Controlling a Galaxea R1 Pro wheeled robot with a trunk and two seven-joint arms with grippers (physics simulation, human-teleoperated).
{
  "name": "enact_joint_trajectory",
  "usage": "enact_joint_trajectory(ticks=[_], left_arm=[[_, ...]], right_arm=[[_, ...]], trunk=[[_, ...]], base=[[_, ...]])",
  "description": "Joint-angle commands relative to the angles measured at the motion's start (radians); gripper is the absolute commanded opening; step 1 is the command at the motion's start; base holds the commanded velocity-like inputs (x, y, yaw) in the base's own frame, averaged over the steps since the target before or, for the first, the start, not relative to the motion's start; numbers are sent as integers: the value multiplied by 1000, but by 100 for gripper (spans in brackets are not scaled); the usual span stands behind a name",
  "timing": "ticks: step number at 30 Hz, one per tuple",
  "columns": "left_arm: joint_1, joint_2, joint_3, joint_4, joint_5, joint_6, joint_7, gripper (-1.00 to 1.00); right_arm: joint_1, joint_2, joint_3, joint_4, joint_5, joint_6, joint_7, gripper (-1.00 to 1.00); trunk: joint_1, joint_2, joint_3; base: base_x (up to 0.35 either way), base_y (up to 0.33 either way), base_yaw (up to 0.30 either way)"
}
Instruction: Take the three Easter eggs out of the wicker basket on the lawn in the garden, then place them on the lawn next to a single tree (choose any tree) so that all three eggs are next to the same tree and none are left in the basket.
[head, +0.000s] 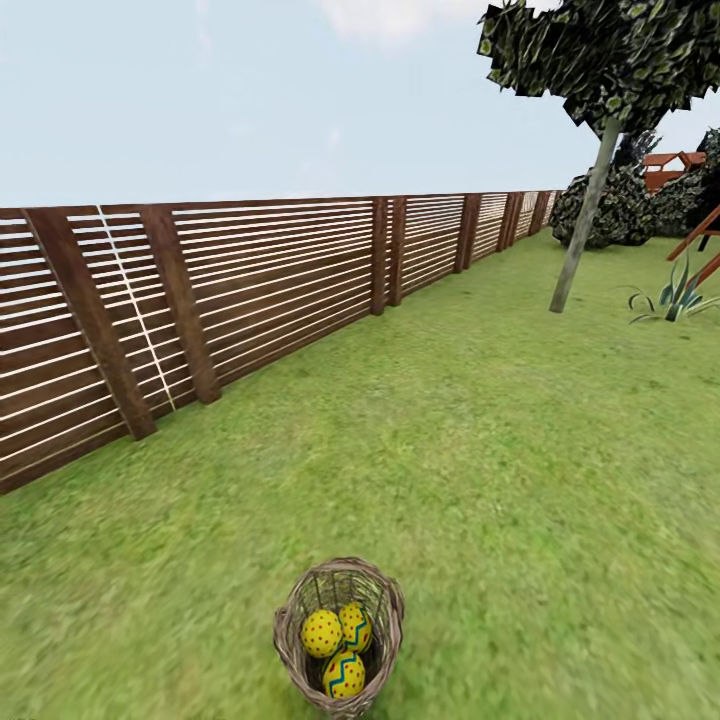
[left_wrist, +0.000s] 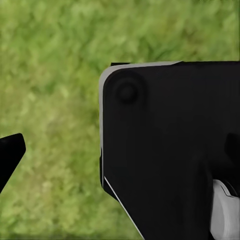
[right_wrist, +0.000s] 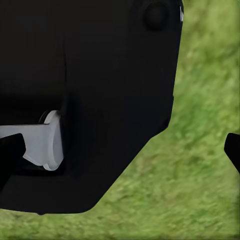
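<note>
The wicker basket stands on the lawn at the near edge of the head view. Three Easter eggs lie in it: one on the left, one beside it, and one nearest me. They are yellow with red dots and blue zigzags. The tree, with a slim pale trunk, rises far off at the upper right. My left gripper is open over grass, one dark fingertip at the frame's edge. My right gripper is open too, nothing between its fingertips.
A long brown slatted fence runs along the left side. Dark round bushes, a spiky green plant and red wooden beams stand near the tree. My black body fills much of both wrist views.
</note>
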Motion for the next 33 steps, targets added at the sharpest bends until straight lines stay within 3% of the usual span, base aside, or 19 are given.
enact_joint_trajectory(ticks=[1,17,22,25,27,29,33], left_arm=[[-1,0,0,1,0,-3,-1,100],[-2,3,9,2,1,15,-4,100],[-16,10,10,0,7,51,-4,100],[-31,50,12,-7,19,78,-5,100],[-34,72,12,-9,40,84,-6,100],[-42,107,12,-11,89,96,-6,100],[-68,162,12,-22,151,140,-8,100]], right_arm=[[0,0,5,-2,0,-1,0,100],[-3,3,-4,-17,-2,1,-7,100],[-8,5,-88,-72,-2,-1,-11,100],[-7,7,-136,-196,-3,9,-13,100],[-6,8,-144,-251,-4,22,-13,100],[-5,9,-151,-328,-4,82,-13,100],[-5,16,-154,-449,-4,194,-13,100]], trunk=[[1,-2,-2],[1,-2,-2],[1,-2,-2],[1,-2,-2],[1,-2,-2],[1,-2,-2],[1,-2,-2]], base=[[0,0,12],[0,0,2],[0,0,0],[0,0,0],[0,0,0],[0,0,0],[0,0,0]])
